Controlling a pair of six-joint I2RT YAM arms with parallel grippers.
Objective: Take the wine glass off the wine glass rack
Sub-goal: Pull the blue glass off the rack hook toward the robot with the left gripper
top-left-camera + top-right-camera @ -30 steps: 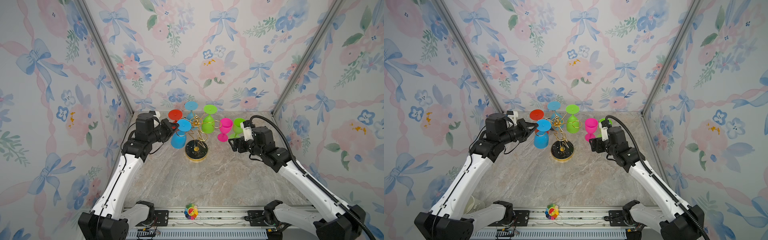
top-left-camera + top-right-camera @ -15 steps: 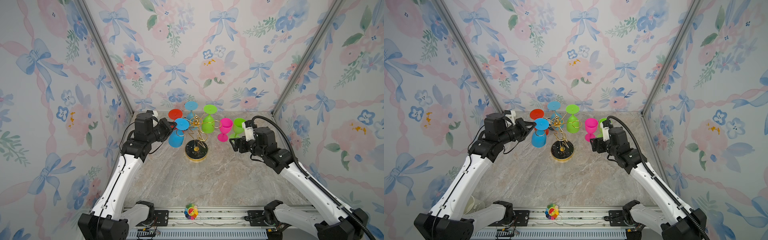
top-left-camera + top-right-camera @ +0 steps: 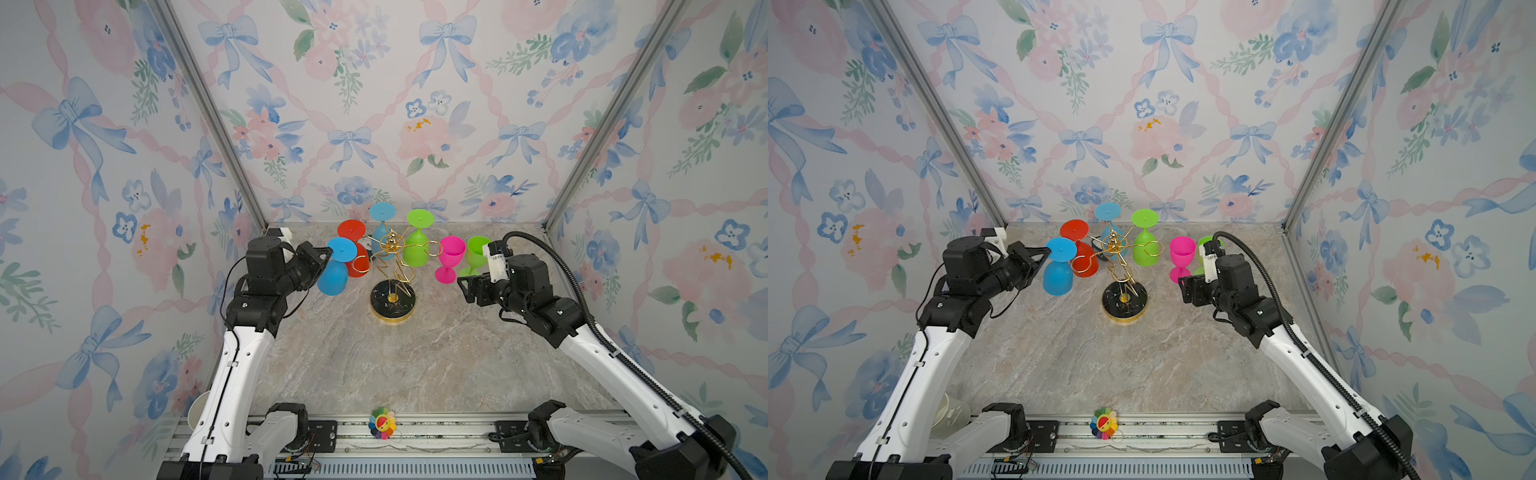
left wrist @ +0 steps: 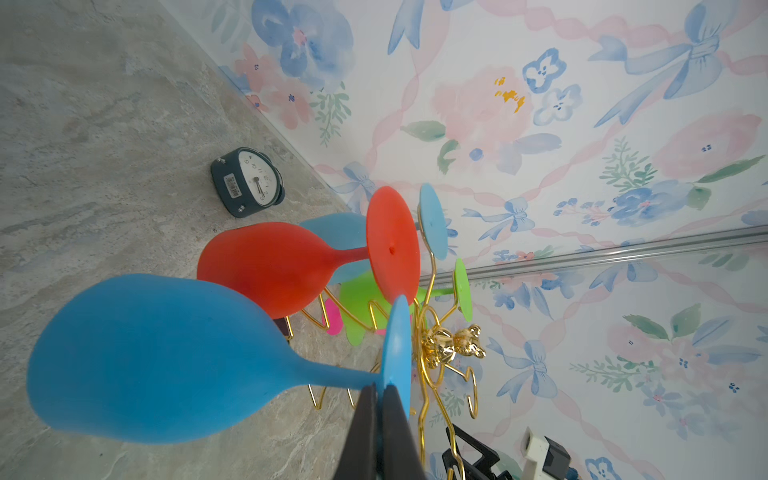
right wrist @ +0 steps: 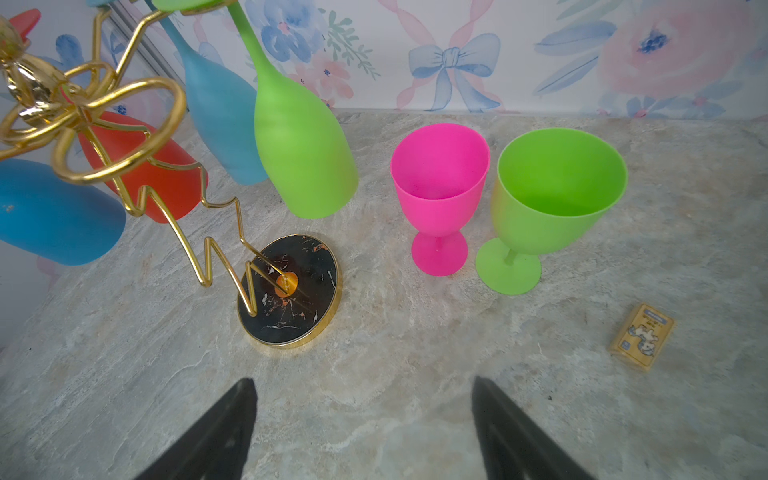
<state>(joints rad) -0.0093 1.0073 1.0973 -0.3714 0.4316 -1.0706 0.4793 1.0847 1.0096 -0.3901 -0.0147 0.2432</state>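
**Blue wine glass (image 3: 332, 278) pinched beside the wine glass rack (image 3: 383, 306)**

The right gripper (image 5: 361, 380) hovers over the marble tabletop (image 3: 374, 365), jaws wide and empty. The left gripper (image 4: 379, 388) is clamped on the foot of the inverted blue wine glass, just left of the gold rack. A red glass (image 3: 360, 262), a pale blue glass (image 3: 382, 212) and a green glass (image 3: 415, 254) hang from its loops. A pink goblet (image 3: 451, 253) and a green goblet (image 3: 477, 254) stand to its right.
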